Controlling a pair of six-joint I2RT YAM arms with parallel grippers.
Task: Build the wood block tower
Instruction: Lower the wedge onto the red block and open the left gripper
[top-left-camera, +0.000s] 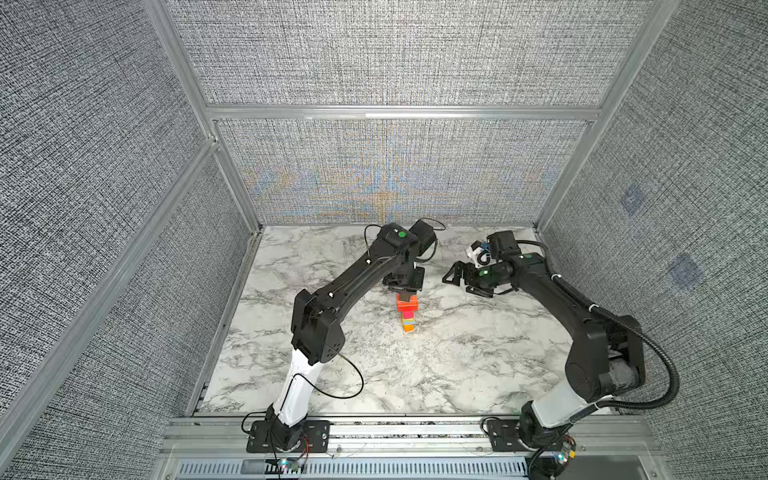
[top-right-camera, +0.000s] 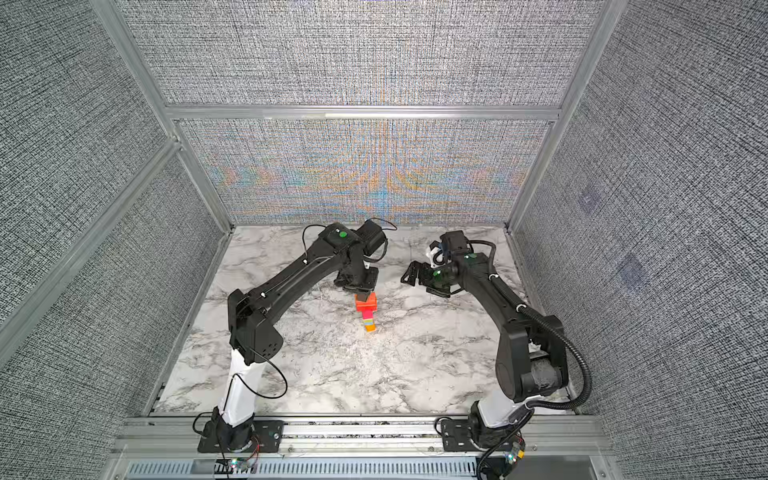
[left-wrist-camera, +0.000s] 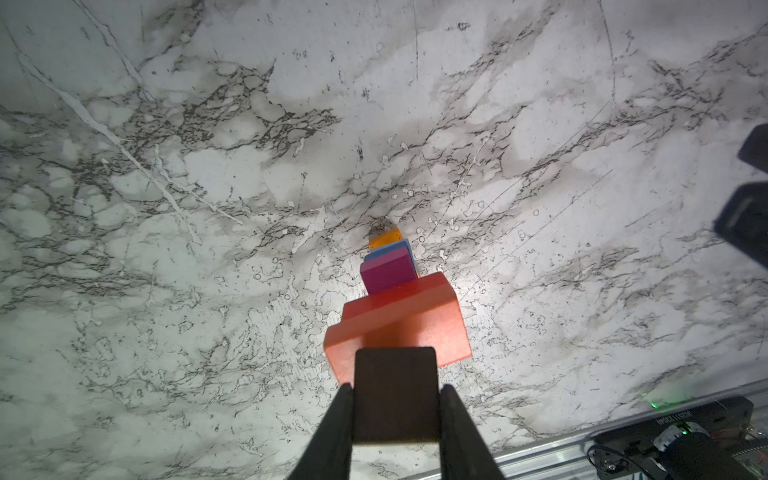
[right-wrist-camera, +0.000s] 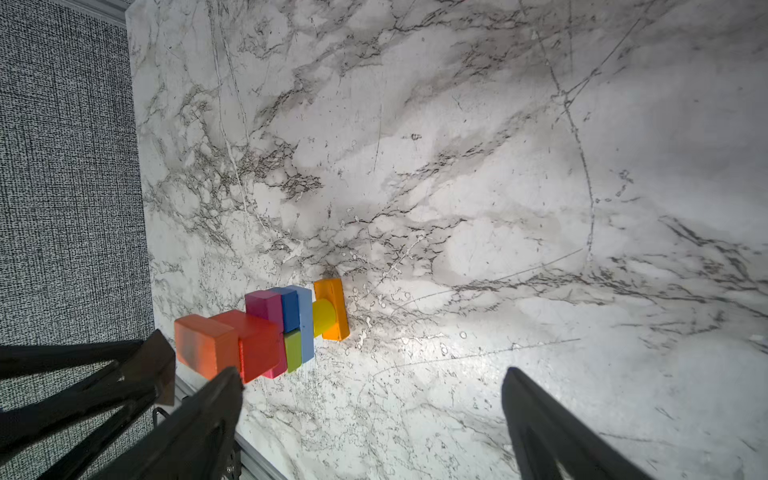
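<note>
So the left tool (left-wrist-camera: 395, 392) was clamped on the dark brown block (left-wrist-camera: 395, 370), jaws pinching its two sides, holding it right over the red-orange slab (left-wrist-camera: 399, 320) that topped the wood block tower (top-left-camera: 407, 316) straight below that tool. Couldn't tell if the block actually touched the slab. The tower stood upright on the counter (top-left-camera: 457, 365). The right tool (right-wrist-camera: 372, 376) hung off to one side with the tower near it, jaws spread wide, gripping nothing.

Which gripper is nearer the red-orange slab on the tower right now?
Left. The left gripper is directly above the red-orange slab, shut on the dark brown block. The right gripper is open, off to the side of the tower, clear of it.
</note>
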